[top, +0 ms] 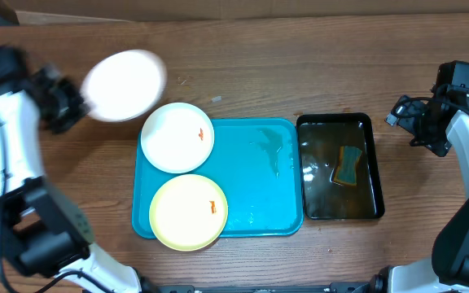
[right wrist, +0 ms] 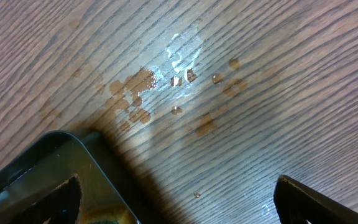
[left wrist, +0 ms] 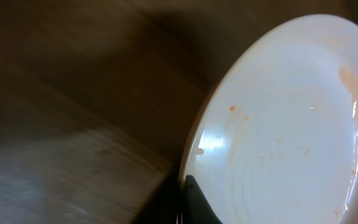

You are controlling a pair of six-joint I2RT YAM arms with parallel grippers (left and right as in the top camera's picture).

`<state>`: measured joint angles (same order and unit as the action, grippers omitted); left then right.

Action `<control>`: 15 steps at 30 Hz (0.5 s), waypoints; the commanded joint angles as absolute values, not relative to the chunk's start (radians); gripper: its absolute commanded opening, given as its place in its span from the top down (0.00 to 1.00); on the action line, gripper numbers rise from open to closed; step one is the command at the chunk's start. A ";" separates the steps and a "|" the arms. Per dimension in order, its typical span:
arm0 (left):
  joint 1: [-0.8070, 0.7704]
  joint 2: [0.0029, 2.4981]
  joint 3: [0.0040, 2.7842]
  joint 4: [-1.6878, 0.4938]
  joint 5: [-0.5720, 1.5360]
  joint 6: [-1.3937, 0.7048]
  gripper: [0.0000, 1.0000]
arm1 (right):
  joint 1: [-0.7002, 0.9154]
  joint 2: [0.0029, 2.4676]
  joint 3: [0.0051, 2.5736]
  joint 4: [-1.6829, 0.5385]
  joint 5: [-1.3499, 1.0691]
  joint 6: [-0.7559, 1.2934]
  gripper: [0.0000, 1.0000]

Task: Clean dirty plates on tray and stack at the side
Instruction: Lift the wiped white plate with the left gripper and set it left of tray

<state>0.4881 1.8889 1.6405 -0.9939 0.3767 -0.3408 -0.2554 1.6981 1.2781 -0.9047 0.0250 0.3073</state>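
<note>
Progress: none stacked. Held plate (top: 124,84) smeared, pinched in left gripper (top: 78,103); white plate (top: 177,137), yellow plate (top: 188,211) dirty on tray (top: 259,187); right gripper (right wrist: 179,202) spread wide, empty.

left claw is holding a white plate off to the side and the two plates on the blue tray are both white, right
Not quite. Of the two on the blue tray, only the upper plate is white; the lower plate is pale yellow, as the overhead view shows. The left claw does hold a white plate off to the side.
</note>
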 commanded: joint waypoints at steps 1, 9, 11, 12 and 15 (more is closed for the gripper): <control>0.665 1.884 1.524 -0.929 0.285 -0.363 0.96 | -0.258 1.696 1.289 -0.899 0.024 0.311 0.00; 0.860 1.885 1.238 -0.666 0.299 -0.408 0.96 | -0.258 1.696 1.289 -0.899 0.024 0.311 0.00; 0.864 1.885 1.196 -0.615 0.328 -0.408 0.96 | -0.258 1.697 1.289 -0.899 0.024 0.311 0.00; 0.863 1.885 1.185 -0.600 0.348 -0.408 0.96 | -0.258 1.696 1.289 -0.899 0.024 0.311 0.00; 0.846 1.885 1.182 -0.590 0.385 -0.408 0.89 | -0.258 1.696 1.289 -0.899 0.024 0.311 0.00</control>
